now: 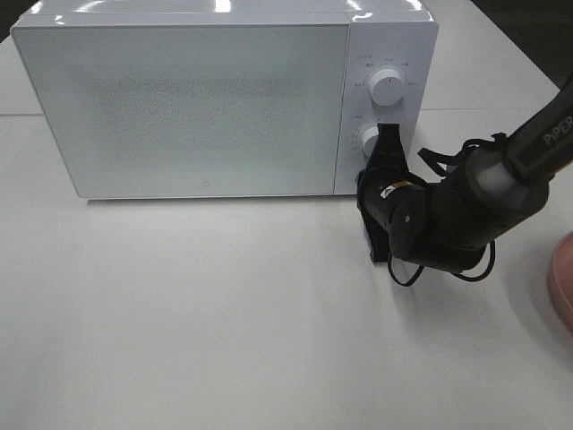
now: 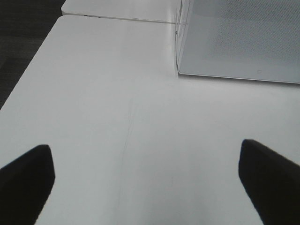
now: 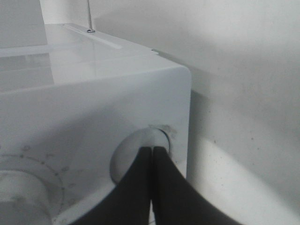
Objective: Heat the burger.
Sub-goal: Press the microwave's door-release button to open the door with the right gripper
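Burger out of sight in all three views, its whereabouts impossible to tell from them. White microwave (image 1: 197,98) at the back of the white table (image 1: 224,313), door closed flush, frosted front giving no look inside. Two round white dials stacked on the control panel to the right of the door: upper dial (image 1: 388,87) untouched, lower dial (image 1: 370,140) met by the right gripper (image 1: 390,134). Black right arm (image 1: 501,170) reaching in from the right edge of the high view, wrist bent toward the panel, cables looped beneath it. Seen from the right wrist, black fingers (image 3: 136,192) pressed together with no gap, tips laid against the face of the lower dial close to the microwave's rounded corner; fingers meeting in front of the dial rather than around it. Left gripper (image 2: 147,183) shown only by the left wrist camera, spread wide, one dark fingertip at each side of that picture, white tabletop below and the microwave's left front corner ahead. Edge of a round pink plate (image 1: 562,278) on the table at the far right of the high view, well apart from the microwave, partly cut off by the frame.
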{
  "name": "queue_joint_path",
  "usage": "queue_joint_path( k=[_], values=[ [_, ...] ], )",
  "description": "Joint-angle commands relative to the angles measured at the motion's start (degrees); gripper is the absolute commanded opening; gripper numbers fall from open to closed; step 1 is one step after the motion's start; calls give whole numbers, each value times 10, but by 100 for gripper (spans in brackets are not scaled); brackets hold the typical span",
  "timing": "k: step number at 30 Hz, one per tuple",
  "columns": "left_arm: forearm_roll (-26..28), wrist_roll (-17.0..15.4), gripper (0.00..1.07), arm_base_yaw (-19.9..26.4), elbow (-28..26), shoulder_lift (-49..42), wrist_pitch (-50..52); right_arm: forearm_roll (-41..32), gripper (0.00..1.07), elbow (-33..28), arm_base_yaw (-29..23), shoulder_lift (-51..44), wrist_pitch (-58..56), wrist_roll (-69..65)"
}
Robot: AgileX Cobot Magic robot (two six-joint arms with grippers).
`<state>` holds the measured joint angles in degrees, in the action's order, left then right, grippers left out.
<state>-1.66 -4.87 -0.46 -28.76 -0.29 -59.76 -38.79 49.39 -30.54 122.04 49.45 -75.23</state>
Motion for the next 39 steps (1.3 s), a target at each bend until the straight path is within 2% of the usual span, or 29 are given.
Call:
queue_joint_path(
  k=[1,18,22,39],
  values=[
    [-2,1,100,1,1,-13,5,5,0,18,2,7,21,-4],
    [-2,1,100,1,1,-13,5,-2,0,61,10,13,107,12],
    [-2,1,100,1,1,-13,5,6,0,89,22,13,138,32],
    [-2,1,100,1,1,-13,5,7,0,97,22,13,128,44]
  ],
)
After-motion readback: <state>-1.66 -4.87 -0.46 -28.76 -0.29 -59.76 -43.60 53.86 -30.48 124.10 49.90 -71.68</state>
